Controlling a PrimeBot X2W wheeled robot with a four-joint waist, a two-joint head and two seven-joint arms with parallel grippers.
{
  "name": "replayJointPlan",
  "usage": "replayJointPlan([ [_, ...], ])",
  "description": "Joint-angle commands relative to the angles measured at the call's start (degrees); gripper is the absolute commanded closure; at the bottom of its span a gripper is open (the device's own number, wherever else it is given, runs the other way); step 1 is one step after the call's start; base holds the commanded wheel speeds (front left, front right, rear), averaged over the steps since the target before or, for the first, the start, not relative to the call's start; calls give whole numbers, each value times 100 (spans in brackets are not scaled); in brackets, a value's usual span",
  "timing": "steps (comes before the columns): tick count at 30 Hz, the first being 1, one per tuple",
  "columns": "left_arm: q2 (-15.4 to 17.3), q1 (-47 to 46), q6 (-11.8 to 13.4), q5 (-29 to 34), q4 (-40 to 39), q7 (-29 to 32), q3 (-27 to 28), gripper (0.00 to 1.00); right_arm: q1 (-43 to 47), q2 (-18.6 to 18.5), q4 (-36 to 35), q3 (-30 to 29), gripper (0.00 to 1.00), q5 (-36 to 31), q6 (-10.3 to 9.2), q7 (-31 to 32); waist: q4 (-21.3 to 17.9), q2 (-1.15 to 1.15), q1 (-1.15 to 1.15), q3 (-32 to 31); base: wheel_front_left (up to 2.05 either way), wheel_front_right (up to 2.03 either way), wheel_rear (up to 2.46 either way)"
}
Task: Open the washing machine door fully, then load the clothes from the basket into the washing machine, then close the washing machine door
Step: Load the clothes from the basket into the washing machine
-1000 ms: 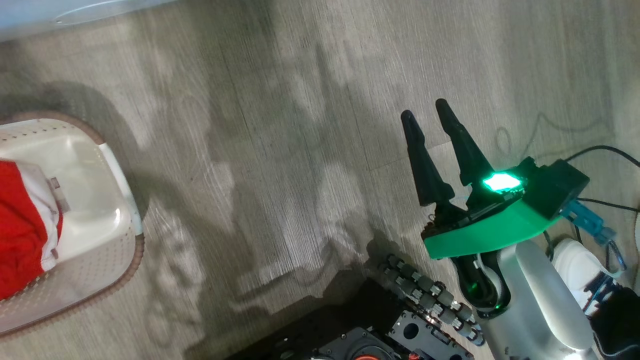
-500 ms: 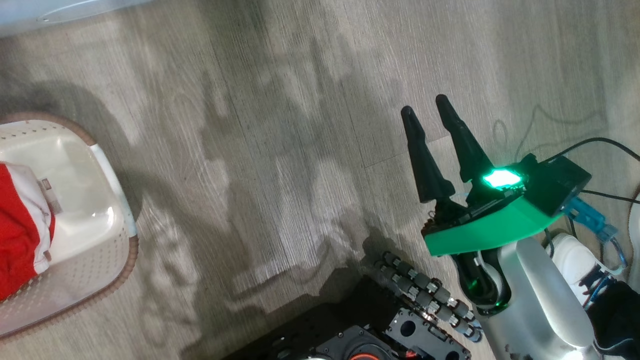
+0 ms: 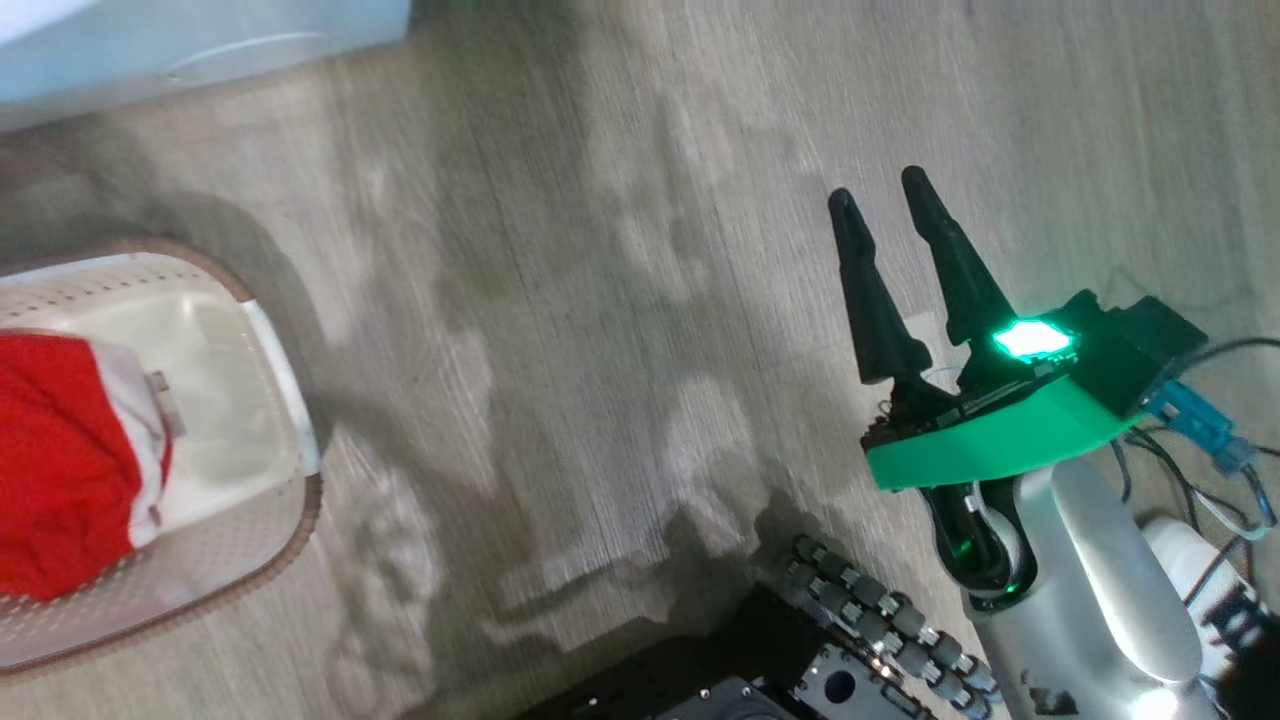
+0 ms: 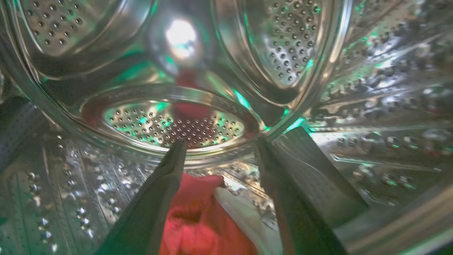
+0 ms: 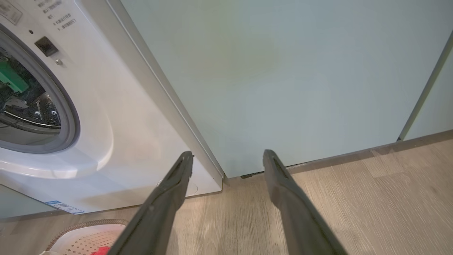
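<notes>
My left gripper (image 4: 220,141) is open deep inside the washing machine's steel drum (image 4: 173,120). Red and white clothes (image 4: 198,219) lie on the drum floor below and between its fingers, free of them. More red clothes (image 3: 60,460) lie in the cream basket (image 3: 200,560) on the floor at the left. My right gripper (image 3: 878,187) hangs open and empty over the wooden floor. In the right wrist view the right gripper (image 5: 227,153) points at the foot of the white washing machine (image 5: 134,117), whose round opening is uncovered. The washing machine door is out of view.
A pale teal cabinet (image 5: 283,71) stands against the machine's side and the machine's foot shows at the top left of the head view (image 3: 200,40). The basket (image 5: 85,237) sits in front of the machine. My dark wheeled base (image 3: 800,680) and cables (image 3: 1200,440) are at the lower right.
The head camera has moved, shifting the whole picture; basket and right gripper keep their places. My left gripper has gone from shut to open.
</notes>
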Motion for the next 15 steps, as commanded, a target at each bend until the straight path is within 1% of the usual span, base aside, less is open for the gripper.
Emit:
replayJointPlan([
  [1,139,139,10,-68,-252,-29,81,0,139,-9,-113,35,0,-83,0,-37,167,0,0,-198,0,0,0],
  [6,-135,761,-24,-263,-403,-29,150,0,142,-9,-8,-65,0,-278,0,-37,425,0,0,-633,0,0,0],
  [9,-345,1184,-36,-477,-480,-29,303,0,179,-9,80,-147,0,-402,0,-37,583,0,0,-959,0,0,0],
  [15,-654,2136,-53,-643,-749,-29,384,0,306,-9,257,-231,0,-590,0,-37,846,0,0,-1649,0,0,0],
])
